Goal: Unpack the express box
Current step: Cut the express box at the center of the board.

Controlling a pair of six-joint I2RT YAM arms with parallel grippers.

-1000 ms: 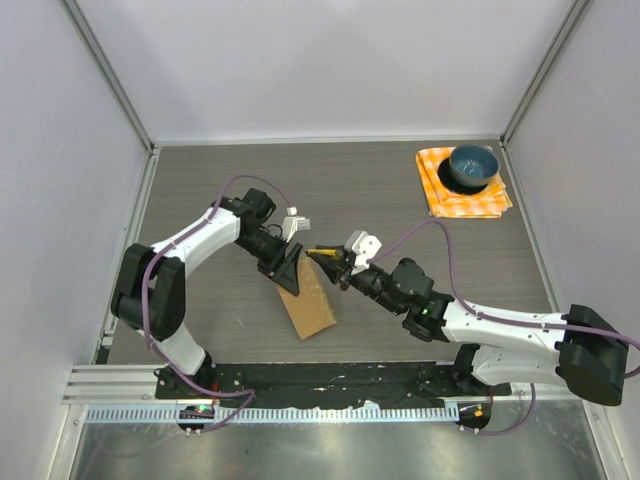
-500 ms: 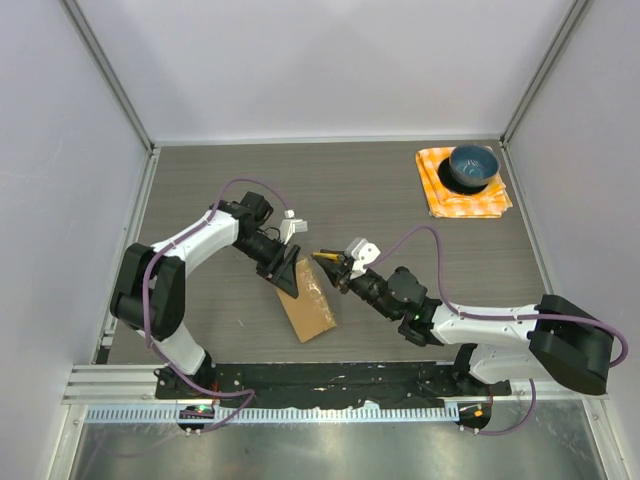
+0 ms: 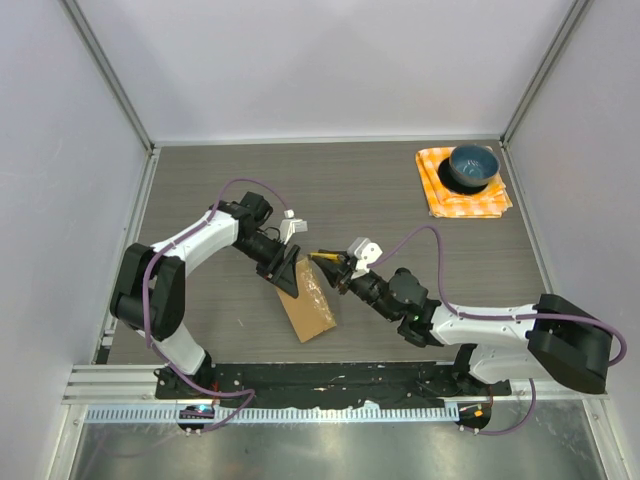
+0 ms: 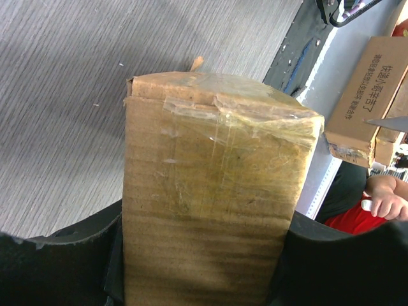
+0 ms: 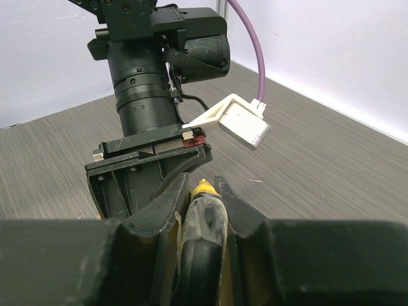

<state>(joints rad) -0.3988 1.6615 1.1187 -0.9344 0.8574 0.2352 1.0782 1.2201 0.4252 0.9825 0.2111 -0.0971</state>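
Box (image 3: 310, 305) at mid-surface (image 3: 400, 210), tape across its end face. My left tool (image 3: 288, 276) pinches the box's far end between both fingers. My right tool (image 3: 336, 266), just right of that end, is pressed onto a yellow-tipped implement (image 5: 203, 213). Bowl (image 3: 472, 166) on cloth (image 3: 440, 196), well beyond the box.

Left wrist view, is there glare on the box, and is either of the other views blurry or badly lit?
Left wrist: the clear tape on the express box catches pale, streaky glare. Right wrist: the right gripper and its yellow-tipped tool sit close to the lens and look blurred, while the table beyond is sharper. Top external: even light, soft shadows.
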